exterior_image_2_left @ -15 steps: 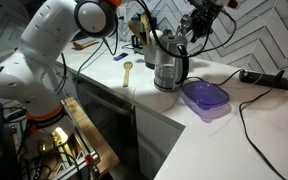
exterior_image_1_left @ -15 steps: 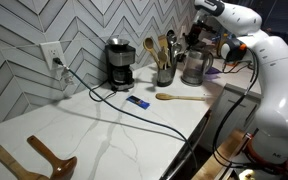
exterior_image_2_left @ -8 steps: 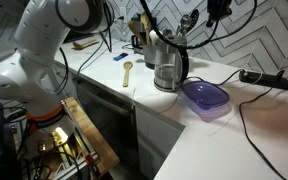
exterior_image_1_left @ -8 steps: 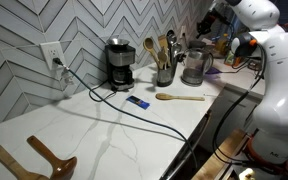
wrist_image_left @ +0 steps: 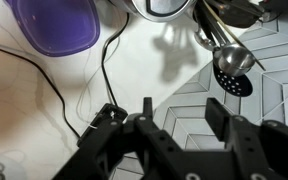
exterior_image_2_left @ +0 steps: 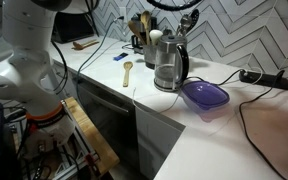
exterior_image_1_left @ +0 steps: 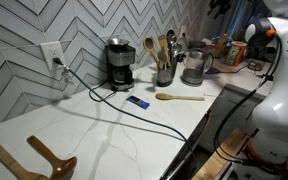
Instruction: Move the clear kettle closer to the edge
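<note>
Above the white surface (exterior_image_2_left: pixel 94 66), our claw (wrist_image_left: pixel 180 108) hangs with its fingers spread and nothing between them. We see the clear kettle (exterior_image_2_left: pixel 167 65) standing upright, well apart from the claw and near the edge (exterior_image_2_left: pixel 134 99). In an exterior view a purple container (exterior_image_2_left: pixel 206 97) sits just right of it; the utensil crock (exterior_image_1_left: pixel 164 72) stands beside it.

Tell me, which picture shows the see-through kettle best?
An exterior view wins: the clear kettle stands large and whole there, handle and lid showing. In an exterior view from farther away it is whole but small, beside the spoon crock. The wrist view catches only a sliver at its top edge.
</note>
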`<state>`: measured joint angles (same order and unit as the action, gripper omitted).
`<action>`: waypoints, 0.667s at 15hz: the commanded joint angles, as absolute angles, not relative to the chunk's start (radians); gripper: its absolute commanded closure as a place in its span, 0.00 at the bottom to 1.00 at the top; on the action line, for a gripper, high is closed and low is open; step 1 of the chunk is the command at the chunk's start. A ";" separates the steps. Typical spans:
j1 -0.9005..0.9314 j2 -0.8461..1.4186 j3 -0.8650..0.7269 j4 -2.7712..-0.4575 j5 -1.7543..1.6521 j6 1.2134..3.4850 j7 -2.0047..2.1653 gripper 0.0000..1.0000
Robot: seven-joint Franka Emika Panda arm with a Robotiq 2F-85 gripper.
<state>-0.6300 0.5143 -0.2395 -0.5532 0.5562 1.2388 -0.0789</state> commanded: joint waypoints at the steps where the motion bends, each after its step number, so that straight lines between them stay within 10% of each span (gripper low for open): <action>1: -0.604 0.413 -0.272 -0.620 0.505 1.198 -0.070 0.11; 10: -0.461 0.250 -0.297 -0.696 0.281 1.139 0.022 0.00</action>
<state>-0.5208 0.3282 -0.2825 -0.6065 0.3576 1.1832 -0.0222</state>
